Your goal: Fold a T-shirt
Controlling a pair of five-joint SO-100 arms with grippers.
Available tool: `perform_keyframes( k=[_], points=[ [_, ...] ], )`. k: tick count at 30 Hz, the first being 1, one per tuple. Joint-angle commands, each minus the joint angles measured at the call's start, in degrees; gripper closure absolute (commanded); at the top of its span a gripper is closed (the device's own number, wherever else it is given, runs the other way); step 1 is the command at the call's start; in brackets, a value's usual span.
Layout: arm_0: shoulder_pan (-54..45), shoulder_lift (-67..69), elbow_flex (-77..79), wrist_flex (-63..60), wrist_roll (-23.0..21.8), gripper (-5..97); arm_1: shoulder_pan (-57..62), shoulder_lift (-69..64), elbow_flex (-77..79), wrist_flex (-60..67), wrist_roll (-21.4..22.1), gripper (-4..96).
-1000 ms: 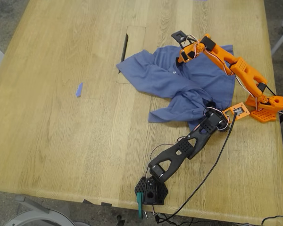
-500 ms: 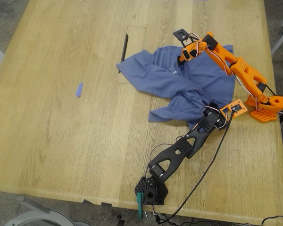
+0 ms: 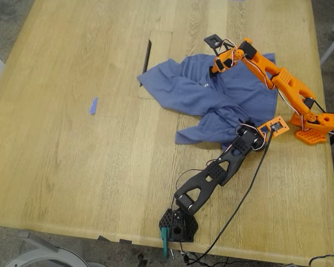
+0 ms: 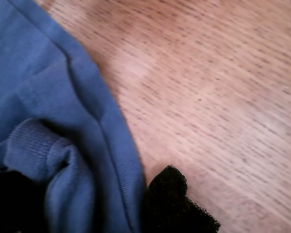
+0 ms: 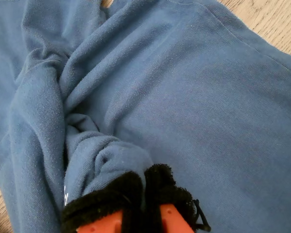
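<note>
Only the orange arm's tool pinches the crumpled T-shirt, the black arm's is open at it; bare table surrounds it.

Parts hidden or cut off
The T-shirt covers part of the desk slot; its chest print is too small to read. Both wrist views crop the fingers at the picture's edge.

black arm: perforated links, black base, black cable trailing to table edge | orange arm: orange base, black servos, thin wires | fingertips: fuzzy black pads
</note>
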Motion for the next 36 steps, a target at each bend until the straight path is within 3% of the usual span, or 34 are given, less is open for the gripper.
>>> perform_keyframes(
  k=[1, 21, 30, 36],
  points=[
    [-4.9, -0.8, -1.6, 0.5, 1.8, 62, -0.2, 1.1, -3.9, -1.3, 0.2, 91.3],
    [-6.2, -0.4, -1.7, 2.1, 6.1, 69, -0.4, 3.2, -4.5, 0.8, 0.3, 91.3],
    [-9.5, -0.4, -1.7, 1.1, 6.0, 84, -0.7, 4.3, -4.5, 2.4, 0.4, 91.3],
    [-9.8, -0.4, -1.7, 2.7, 4.4, 88, -0.9, 5.4, -4.5, 3.9, 0.4, 91.3]
  ],
)
